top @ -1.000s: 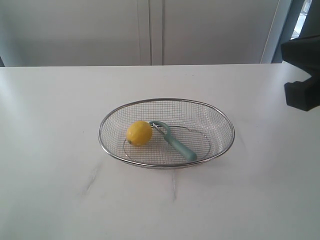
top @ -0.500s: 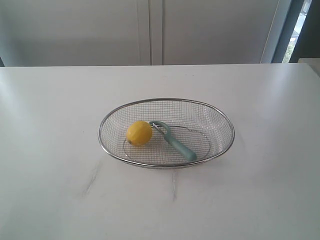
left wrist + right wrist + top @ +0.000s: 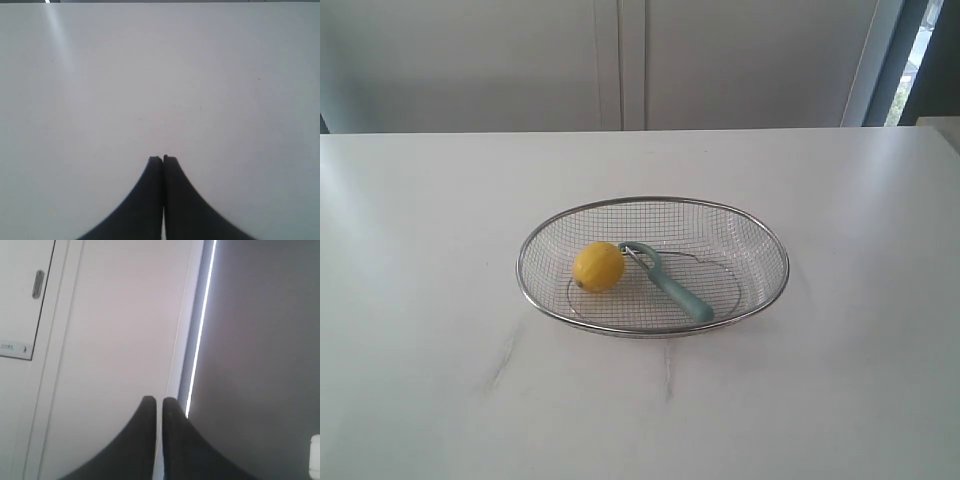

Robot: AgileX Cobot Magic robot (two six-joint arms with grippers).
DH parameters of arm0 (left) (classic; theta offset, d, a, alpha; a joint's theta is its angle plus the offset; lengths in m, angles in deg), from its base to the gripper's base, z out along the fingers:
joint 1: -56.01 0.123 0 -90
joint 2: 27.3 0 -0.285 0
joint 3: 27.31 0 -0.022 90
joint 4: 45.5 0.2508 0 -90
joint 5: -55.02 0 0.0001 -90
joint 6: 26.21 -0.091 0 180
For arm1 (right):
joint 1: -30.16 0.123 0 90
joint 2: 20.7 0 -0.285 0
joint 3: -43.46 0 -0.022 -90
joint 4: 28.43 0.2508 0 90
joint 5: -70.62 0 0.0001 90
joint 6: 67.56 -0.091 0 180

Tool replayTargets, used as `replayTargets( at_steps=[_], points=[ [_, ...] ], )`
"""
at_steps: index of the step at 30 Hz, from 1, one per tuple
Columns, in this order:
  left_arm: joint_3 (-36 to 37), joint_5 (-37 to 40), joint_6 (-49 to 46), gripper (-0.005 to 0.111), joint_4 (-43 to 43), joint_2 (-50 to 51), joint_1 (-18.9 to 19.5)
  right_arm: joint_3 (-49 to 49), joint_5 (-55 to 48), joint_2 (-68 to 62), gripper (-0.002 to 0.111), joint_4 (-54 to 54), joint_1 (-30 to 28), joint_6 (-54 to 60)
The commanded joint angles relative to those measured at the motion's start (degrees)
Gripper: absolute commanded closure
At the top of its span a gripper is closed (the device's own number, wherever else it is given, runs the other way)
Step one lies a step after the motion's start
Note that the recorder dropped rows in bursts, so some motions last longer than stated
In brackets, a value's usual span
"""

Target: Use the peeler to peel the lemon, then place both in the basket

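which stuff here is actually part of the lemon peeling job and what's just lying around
Part of the job:
- lemon, lying in the basket
- peeler, in the basket beside the lemon
- basket, standing on the table

Just there:
- white table
- cabinet doors behind the table

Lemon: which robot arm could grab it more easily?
Probably left: the lemon lies left in the basket, and the left gripper faces the table, while the right gripper points at a wall.
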State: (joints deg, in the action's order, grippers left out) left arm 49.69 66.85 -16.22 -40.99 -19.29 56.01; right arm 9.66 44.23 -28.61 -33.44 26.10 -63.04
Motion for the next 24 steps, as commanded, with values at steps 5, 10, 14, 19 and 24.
replayTargets(
  at_steps=[5,10,14,19,24],
  points=[
    [0.2,-0.2,0.3,0.107,-0.3,-0.2,0.0,-14.8,0.0,0.1,0.103,0.4,-0.5,-0.2],
    [0.2,-0.2,0.3,0.107,-0.3,-0.2,-0.1,-23.9,-0.1,0.1,0.103,0.4,-0.5,-0.2],
    [0.2,-0.2,0.3,0.107,-0.3,-0.2,-0.1,-29.6,-0.1,0.1,0.103,0.4,-0.5,-0.2],
    [0.2,-0.2,0.3,0.107,-0.3,-0.2,-0.1,-36.6,0.8,0.1,0.103,0.4,-0.5,-0.2],
    [0.2,-0.2,0.3,0.107,-0.3,-0.2,-0.1,-42.7,4.0,0.1,0.103,0.5,-0.5,-0.2]
  ],
)
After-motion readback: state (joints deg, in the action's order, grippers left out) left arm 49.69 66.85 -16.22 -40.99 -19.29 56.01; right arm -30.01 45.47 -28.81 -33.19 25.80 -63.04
